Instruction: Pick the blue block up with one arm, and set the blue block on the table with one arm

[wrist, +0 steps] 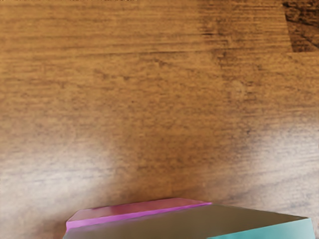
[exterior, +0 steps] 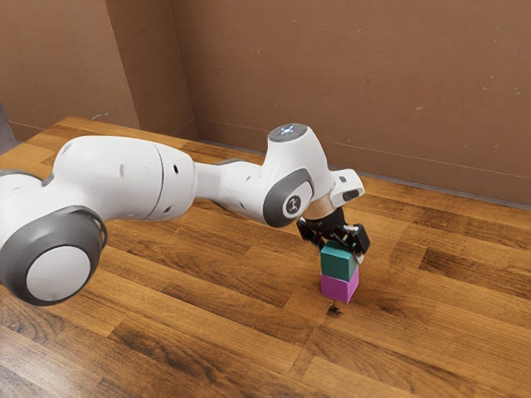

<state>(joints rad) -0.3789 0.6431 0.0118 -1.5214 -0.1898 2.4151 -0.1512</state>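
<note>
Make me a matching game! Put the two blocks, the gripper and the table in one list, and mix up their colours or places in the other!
Things:
1. blue-green block
2. magenta block
3. gripper
4. table

Colours and places:
A. black, at the end of the white arm
B. right under another block
C. brown, with a wood-plank pattern
D. right above another block

Right pairs: 1-D, 2-B, 3-A, 4-C

magenta block (exterior: 337, 288), brown walls (exterior: 348, 83), lightly scuffed
</note>
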